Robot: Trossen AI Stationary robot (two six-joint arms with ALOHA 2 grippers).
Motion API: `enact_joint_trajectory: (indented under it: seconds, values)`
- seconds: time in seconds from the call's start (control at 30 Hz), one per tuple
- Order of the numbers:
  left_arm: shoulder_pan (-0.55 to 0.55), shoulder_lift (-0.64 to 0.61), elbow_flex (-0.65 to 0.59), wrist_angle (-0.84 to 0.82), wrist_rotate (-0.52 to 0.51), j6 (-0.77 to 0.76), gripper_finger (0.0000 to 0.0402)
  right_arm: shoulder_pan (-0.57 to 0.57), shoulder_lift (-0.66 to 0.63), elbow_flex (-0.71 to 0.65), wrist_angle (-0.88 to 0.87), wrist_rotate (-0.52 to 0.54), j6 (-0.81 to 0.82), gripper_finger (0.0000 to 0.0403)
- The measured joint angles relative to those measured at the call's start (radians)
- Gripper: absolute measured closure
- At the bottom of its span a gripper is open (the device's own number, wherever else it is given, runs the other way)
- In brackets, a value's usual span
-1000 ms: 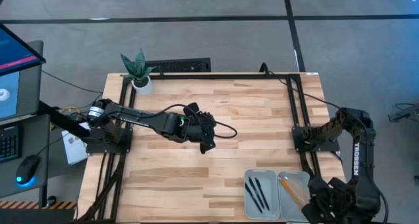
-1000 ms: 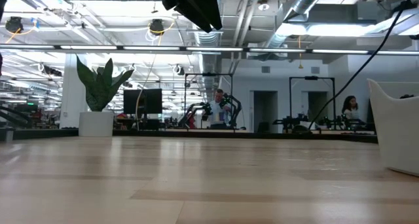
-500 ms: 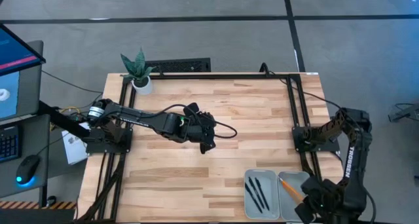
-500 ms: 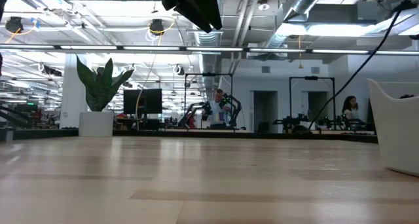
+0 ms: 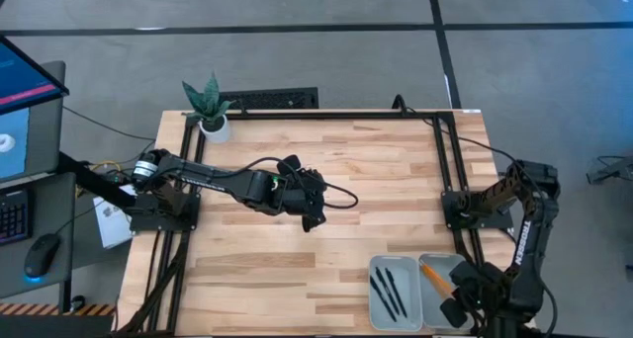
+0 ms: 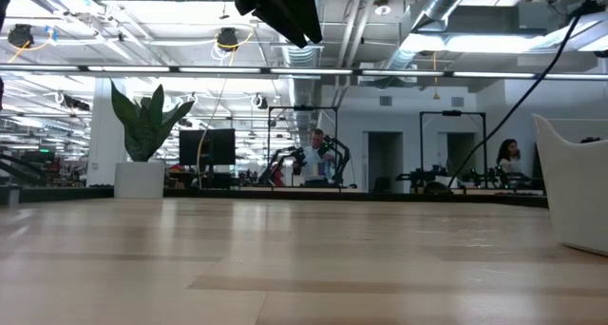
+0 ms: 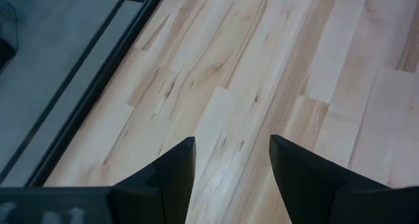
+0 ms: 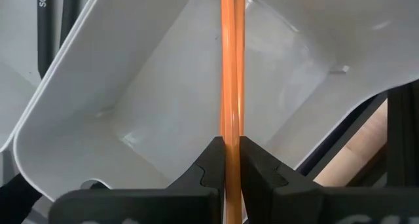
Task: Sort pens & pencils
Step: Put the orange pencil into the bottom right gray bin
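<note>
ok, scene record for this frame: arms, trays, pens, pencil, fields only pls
left gripper: open, empty, above mid-table
right gripper: shut on pencil, over the right tray
left tray: holds three black pens
right tray contents: held pencil only, as far as visible
loose items on the table: none seen

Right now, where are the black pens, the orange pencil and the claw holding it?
pens (image 5: 388, 290): high view, the middle pen's shaft in the left tray.
pencil (image 8: 232, 73): right wrist view, mid-shaft.
right gripper (image 8: 232, 160): right wrist view, between its fingertips, clamped on the pencil.
</note>
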Motion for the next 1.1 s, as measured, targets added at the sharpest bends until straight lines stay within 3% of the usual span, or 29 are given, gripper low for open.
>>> enact_joint_trajectory:
  seconds: [0.57, 0.8, 1.1]
  values:
    - [0.0, 0.0, 0.0, 0.001, 0.0, 0.0, 0.0214, -0.012, 0.004, -0.067, 0.018, -0.028, -0.025, 0.0351]
    - [0.0, 0.0, 0.0, 0.001, 0.0, 0.0, 0.0214, -0.048, 0.007, -0.137, 0.071, -0.101, -0.122, 0.0349]
    - [0.0, 0.0, 0.0, 0.002, -0.001, 0.0, 0.0214, -0.095, 0.003, -0.149, 0.122, -0.091, -0.207, 0.0347]
